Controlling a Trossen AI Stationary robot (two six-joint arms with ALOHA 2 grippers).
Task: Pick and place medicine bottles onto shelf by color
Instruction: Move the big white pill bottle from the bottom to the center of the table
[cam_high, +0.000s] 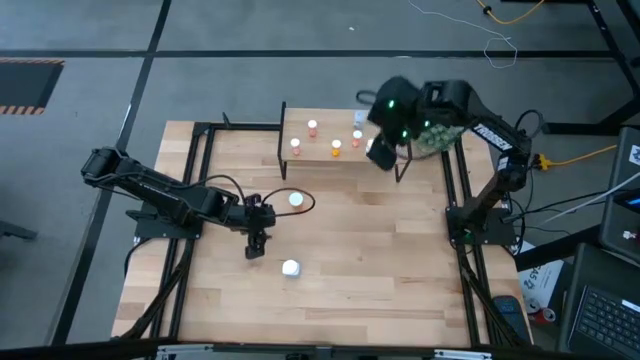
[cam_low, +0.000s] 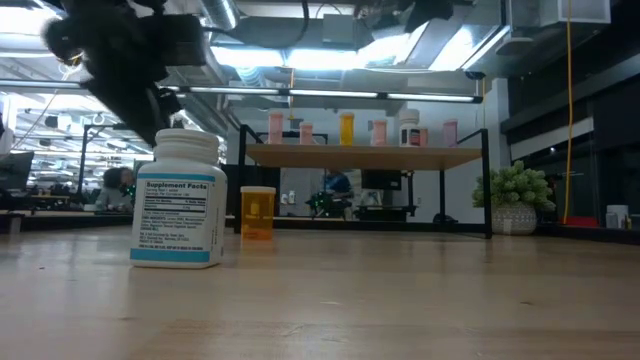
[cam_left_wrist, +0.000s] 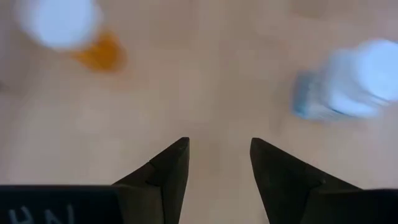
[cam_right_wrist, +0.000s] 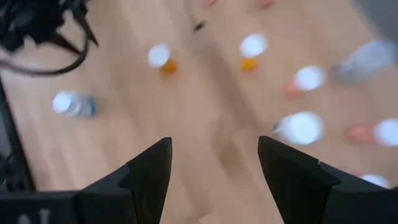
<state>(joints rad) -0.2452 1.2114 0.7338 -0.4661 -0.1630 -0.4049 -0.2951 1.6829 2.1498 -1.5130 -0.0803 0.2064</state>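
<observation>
Wooden desk (cam_high: 340, 250) on a black frame, grey floor around it, cables beyond the far edge. Shelf (cam_high: 340, 152) stands at the far side of the desk and carries a row of small capped bottles: in the low view, pink ones, an orange one and a white one along the board, order by colour only partly legible. Two bottles remain on the desk: an orange bottle (cam_high: 295, 200) with a white cap, and a larger white bottle (cam_high: 290, 268) with a blue-printed label, nearer the front. Green plant (cam_low: 515, 192) sits by the shelf's right leg. Left hand (cam_high: 257, 245) hovers low over the desk between these two bottles, fingers (cam_left_wrist: 168, 174) parted and holding nothing; its wrist view shows bare wood between them, the orange bottle and the white one off to either side. Right hand (cam_high: 380, 152) hangs above the right end of the shelf, released, fingers apart, nothing gripped. Judgement: the step in hand is a pick by the left arm. To do it well, commit to one bottle, centre it between the fingers before descending, close on the body below the cap, keep it upright. Orange one should go beside the orange on the shelf; right arm should clear the shelf first.
</observation>
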